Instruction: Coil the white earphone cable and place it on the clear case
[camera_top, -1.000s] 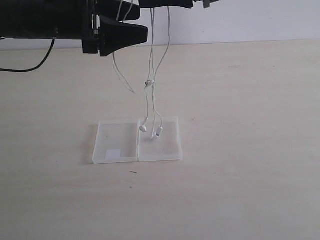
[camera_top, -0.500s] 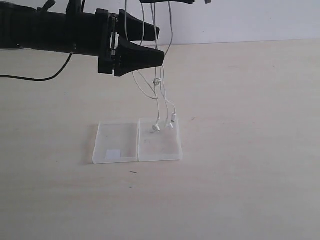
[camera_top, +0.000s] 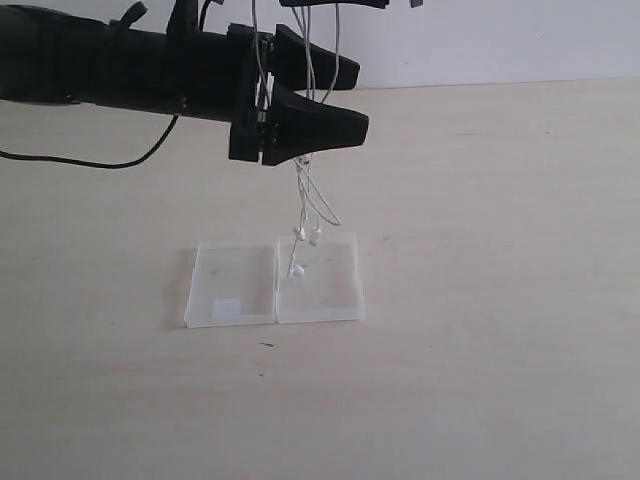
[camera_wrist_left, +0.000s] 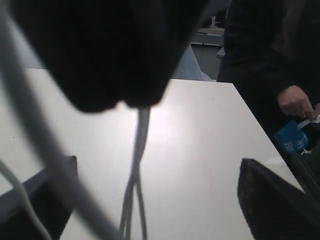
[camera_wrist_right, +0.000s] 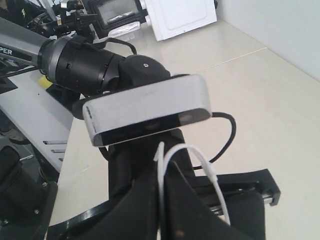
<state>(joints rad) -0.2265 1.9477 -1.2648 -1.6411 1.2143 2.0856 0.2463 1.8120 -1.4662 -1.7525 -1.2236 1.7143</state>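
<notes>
Right tool (camera_wrist_right: 161, 197) pinches the white earphone cable (camera_top: 300, 231), which dangles onto the clear case (camera_top: 335, 292); left tool (camera_top: 360, 98) gapes around it. The wire looks featherlight, limp and slippery: grip the bunched strands.

Left gripper (camera_top: 362, 102) swung from upper left toward upper centre of frame and dropped slightly. Its spread fingers now straddle hanging strands of cable (camera_top: 305, 185). Strands drawn closer together, low loop bulging right. Some cable ends higher in frame: were over right half of case (camera_top: 335, 300), now at its far edge; one earbud still hangs over right half. Loose strand that dangled apart at left now bunched with rest.
</notes>
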